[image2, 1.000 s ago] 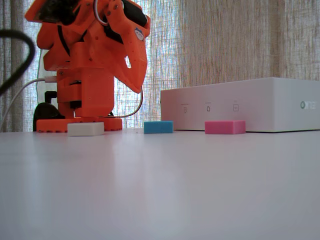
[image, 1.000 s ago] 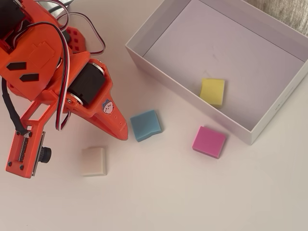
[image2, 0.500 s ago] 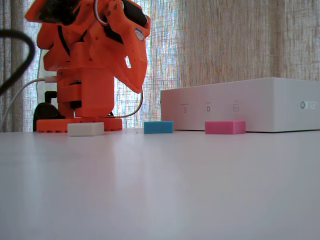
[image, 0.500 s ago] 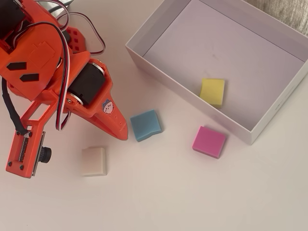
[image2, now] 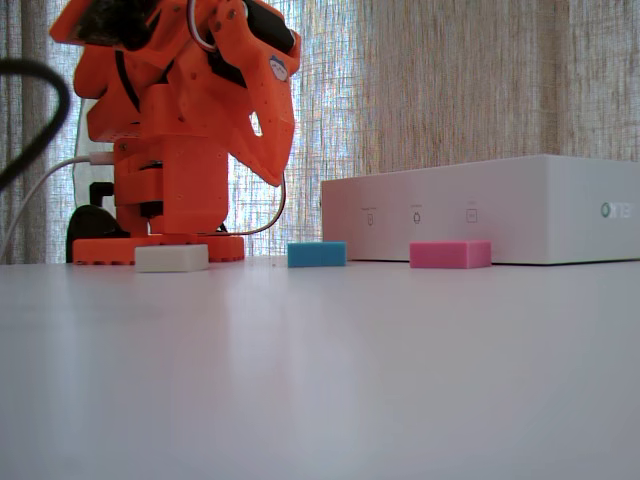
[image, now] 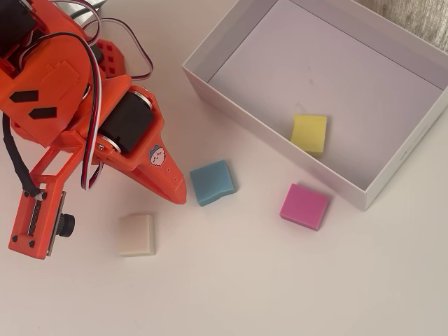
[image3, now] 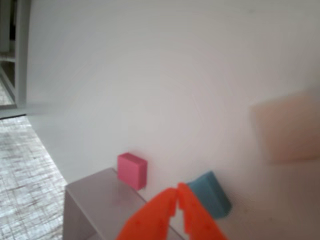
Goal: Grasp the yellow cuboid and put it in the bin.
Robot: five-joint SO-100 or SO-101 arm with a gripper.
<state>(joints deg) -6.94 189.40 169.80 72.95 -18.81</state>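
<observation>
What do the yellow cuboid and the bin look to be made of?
The yellow cuboid looks like foam: matte, no glare, soft rounded edges, though that is only a guess from its look. The bin looks like thin white card or paperboard: low, thin, straight walls, folded corners, smooth matte floor; thin plastic cannot be ruled out.

Domestic or office room – a plain white desk (image2: 320, 380) set before a sheer woven curtain (image2: 450, 80) with daylight behind it – hobbyist tabletop setup.
</observation>
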